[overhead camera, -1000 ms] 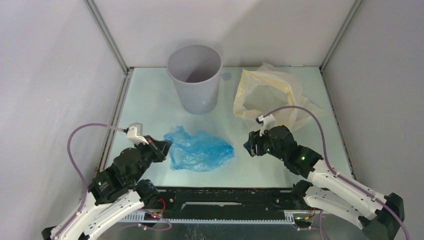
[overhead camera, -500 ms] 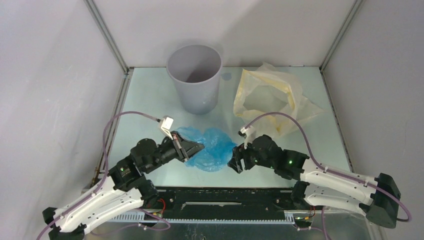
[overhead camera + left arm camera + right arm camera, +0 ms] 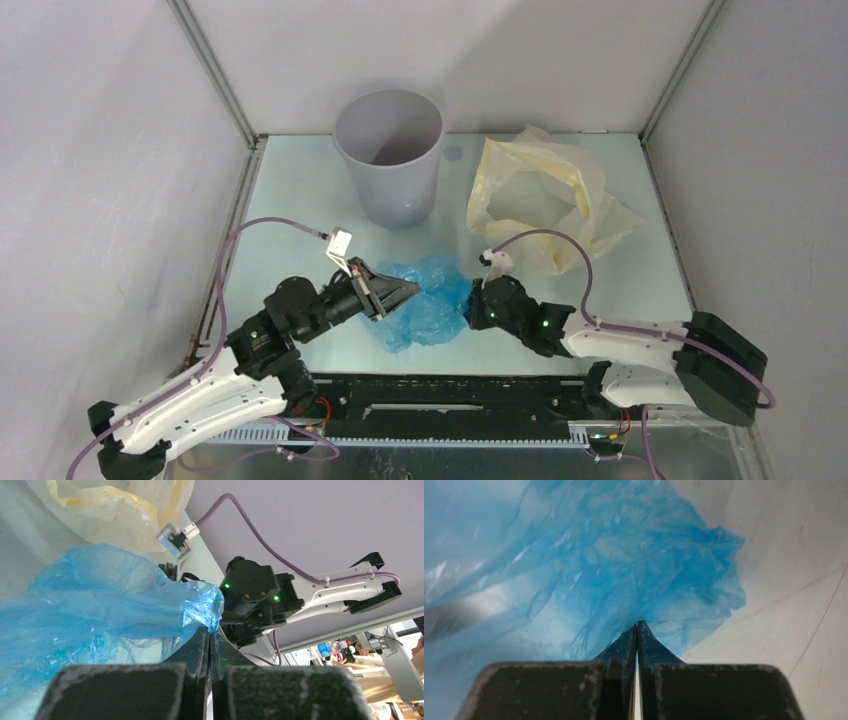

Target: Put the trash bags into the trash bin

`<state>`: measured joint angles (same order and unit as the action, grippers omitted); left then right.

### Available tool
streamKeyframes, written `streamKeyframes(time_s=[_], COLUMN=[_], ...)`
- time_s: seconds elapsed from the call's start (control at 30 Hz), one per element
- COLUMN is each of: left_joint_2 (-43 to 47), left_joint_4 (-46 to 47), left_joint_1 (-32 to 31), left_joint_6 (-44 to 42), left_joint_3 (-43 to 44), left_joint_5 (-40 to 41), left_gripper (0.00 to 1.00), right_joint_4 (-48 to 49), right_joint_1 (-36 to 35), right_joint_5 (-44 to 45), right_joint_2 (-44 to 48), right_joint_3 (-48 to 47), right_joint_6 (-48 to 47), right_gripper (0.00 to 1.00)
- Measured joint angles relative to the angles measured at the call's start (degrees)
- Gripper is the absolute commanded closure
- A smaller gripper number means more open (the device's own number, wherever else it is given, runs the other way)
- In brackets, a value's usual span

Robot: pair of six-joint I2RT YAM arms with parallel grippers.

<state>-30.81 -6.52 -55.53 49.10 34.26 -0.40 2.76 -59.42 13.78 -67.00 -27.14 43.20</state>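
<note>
The left arm (image 3: 200,398) and right arm (image 3: 625,345) are made of white links and black joints lit green; purple cables (image 3: 268,224) are looped to the black left hand (image 3: 408,291) and right hand (image 3: 469,311)

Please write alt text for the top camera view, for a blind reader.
The left gripper and right gripper, both shut, pinch a crumpled blue trash bag from either side on the table. Behind it a grey trash bin stands upright, with a pale yellow bag to its right.

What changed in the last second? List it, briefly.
The left gripper, pinching the blue bag, swept right, bunching it. The right gripper moved left and shut on the bag's other edge. The trash bin and yellow bag stayed put.
</note>
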Motion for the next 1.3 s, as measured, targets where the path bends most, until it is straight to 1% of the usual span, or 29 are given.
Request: streamKeyframes(time_s=[0.07, 0.17, 0.27, 0.33, 0.43, 0.5, 0.67, 0.73, 0.83, 0.9, 1.0, 1.07, 1.17, 1.23, 1.3], left_joint_2=[-1.22, -4.31, -7.76, -10.84, -14.78, -17.11, -22.4, -24.46, -26.43, -27.41, -28.61, -29.64, -31.21, -32.48, -33.75], left_joint_4=[1.97, 5.84, 10.03, 12.39, 14.62, 15.65, 16.79, 16.85, 16.74, 16.65, 16.44, 16.26, 16.17, 15.98, 15.87], left_joint_1=[-0.04, -0.26, -0.9, -1.79, -3.13, -4.09, -5.51, -5.57, -5.6, -5.6, -5.6, -5.6, -5.6, -5.6, -5.62], left_joint_6=[-0.02, 0.0, 0.0, -0.13, -1.14, -2.21, -4.61, -5.11, -5.38, -5.53, -5.51, -5.27, -4.57, -4.04, -3.87], left_joint_3=[-0.35, -1.68, -3.8, -4.63, -4.68, -4.15, 0.22, 2.56, 4.83, 5.7, 6.56, 7.08, 7.93, 8.85, 9.92], left_joint_5=[0.02, 0.72, 1.95, 3.13, 4.76, 6.08, 8.17, 9.35, 11.19, 12.41, 13.77, 14.47, 15.23, 15.28, 15.26], left_gripper=[1.0, 1.0, 1.0, 1.0, 1.0, 0.99, 0.99, 0.99, 0.99, 0.99, 0.99, 0.99, 0.99, 0.99, 0.99], right_joint_4=[4.28, 11.06, 13.75, 13.14, 11.93, 10.69, 0.39, -3.43, -8.81, -11.65, -14.84, -16.13, -16.79, -16.13, -14.53], right_joint_1=[1.99, 7.41, 10.82, 11.98, 13.18, 13.64, 13.97, 13.94, 13.0, 11.06, 6.69, 3.32, -1.92, -5.31, -7.56], right_joint_5=[-0.39, -3.69, -6.64, -8.5, -9.88, -9.57, -5.11, -3.56, -1.27, -0.63, -0.44, -0.37, 0.68, 1.77, 2.64], right_joint_2=[-3.04, -9.42, -15.21, -17.84, -17.73, -14.86, -0.57, 5.73, 16.61, 23.54, 30.45, 31.67, 29.62, 26.88, 23.65], right_joint_3=[-0.02, -1.05, -5.14, -10.32, -17.16, -19.15, -19.12, -18.25, -14.99, -11.41, -6.54, -4.28, -2.86, -2.78, -2.78], right_joint_6=[0.15, -0.37, -2.25, -4.48, -8.02, -10.67, -17.09, -18.69, -20.48, -21.4, -22.23, -22.1, -21.81, -21.75, -21.75], right_gripper=[1.0, 1.0, 0.99, 0.95, 0.84, 0.75, 0.6, 0.5, 0.35, 0.29, 0.23, 0.22, 0.23, 0.26, 0.31])
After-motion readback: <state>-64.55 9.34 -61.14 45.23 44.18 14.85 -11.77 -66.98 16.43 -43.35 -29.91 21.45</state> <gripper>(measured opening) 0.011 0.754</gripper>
